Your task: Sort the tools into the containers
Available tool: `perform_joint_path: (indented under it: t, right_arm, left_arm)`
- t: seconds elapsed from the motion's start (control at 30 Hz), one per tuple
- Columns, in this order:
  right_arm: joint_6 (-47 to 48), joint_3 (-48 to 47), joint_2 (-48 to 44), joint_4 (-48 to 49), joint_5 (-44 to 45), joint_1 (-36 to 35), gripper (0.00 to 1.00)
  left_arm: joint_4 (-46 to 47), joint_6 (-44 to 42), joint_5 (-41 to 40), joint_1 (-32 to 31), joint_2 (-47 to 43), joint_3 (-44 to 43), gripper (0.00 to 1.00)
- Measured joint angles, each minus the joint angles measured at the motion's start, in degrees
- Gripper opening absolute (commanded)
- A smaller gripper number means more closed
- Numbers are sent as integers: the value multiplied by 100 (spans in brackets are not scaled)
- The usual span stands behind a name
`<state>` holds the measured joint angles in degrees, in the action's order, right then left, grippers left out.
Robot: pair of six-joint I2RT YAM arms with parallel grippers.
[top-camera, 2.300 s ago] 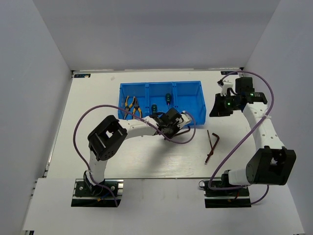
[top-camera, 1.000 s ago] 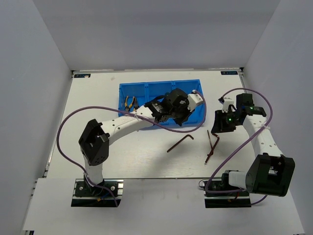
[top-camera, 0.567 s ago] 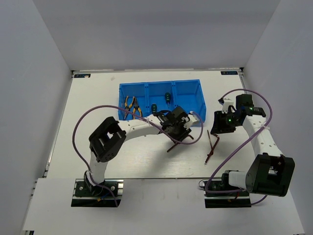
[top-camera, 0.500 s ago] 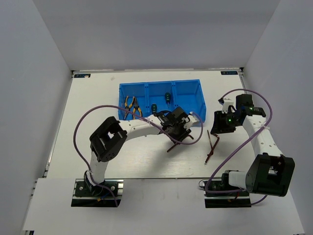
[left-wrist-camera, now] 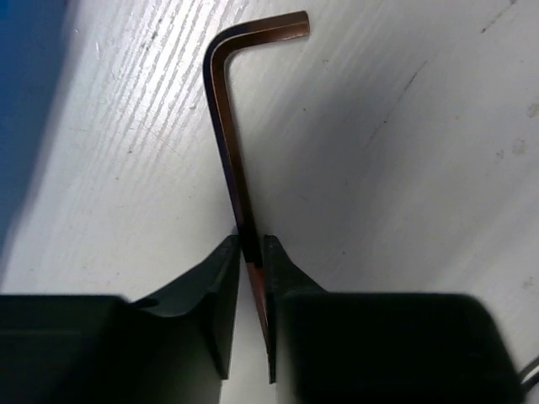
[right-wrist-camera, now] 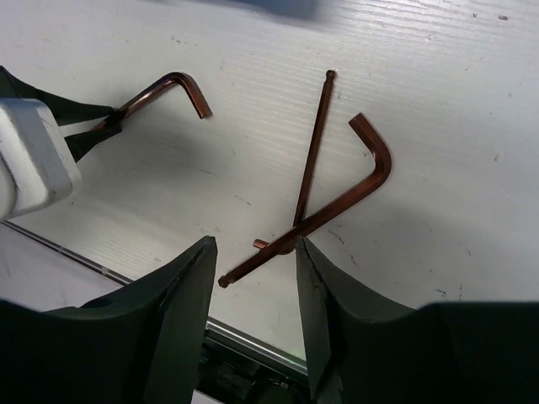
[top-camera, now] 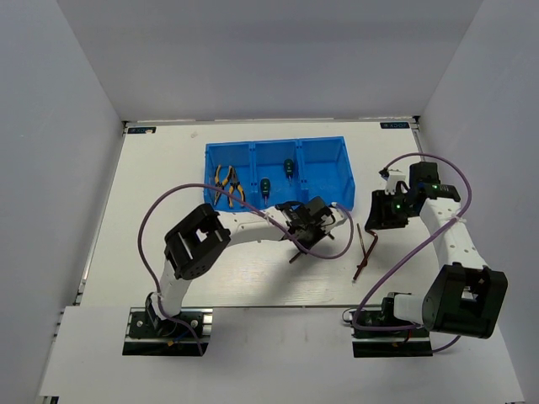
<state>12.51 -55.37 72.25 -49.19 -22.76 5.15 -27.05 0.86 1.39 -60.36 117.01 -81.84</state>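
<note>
The blue bin [top-camera: 274, 144] holds two yellow-handled pliers [top-camera: 226, 182] in its left compartment and two green-and-black screwdrivers [top-camera: 266, 185] in its middle one. My left gripper [top-camera: 305, 243] is low on the table in front of the bin, shut on the long arm of a hex key [left-wrist-camera: 227, 143] that lies flat; its end shows in the top view [top-camera: 295, 255]. My right gripper [right-wrist-camera: 253, 252] is open and empty above two crossed hex keys [right-wrist-camera: 341, 200], which also show in the top view [top-camera: 366, 244].
The bin's blue wall [left-wrist-camera: 25, 84] shows at the left edge of the left wrist view. Purple cables [top-camera: 160, 215] loop over the table beside both arms. In the right wrist view the left gripper's white body [right-wrist-camera: 38, 160] lies at the left, and the table's front edge is close below.
My left gripper came down from over the bin's right compartment to the table and shut on the loose hex key. The right gripper has come lower and opened.
</note>
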Motion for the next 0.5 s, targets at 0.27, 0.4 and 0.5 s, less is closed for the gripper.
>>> perform_joint_path:
  t: [0.27,0.4,0.5]
  right_arm:
    - [-4,0,-42,2,-9,122,49]
    - [-4,0,-63,2,-15,190,49]
    - [-4,0,-66,2,-33,238,49]
  left_arm:
    - [-114,63,-411,-146,127,-181,0]
    - [-175,74,-533,-188,127,-223,0]
    - [-400,133,-627,-199,142,-343,0]
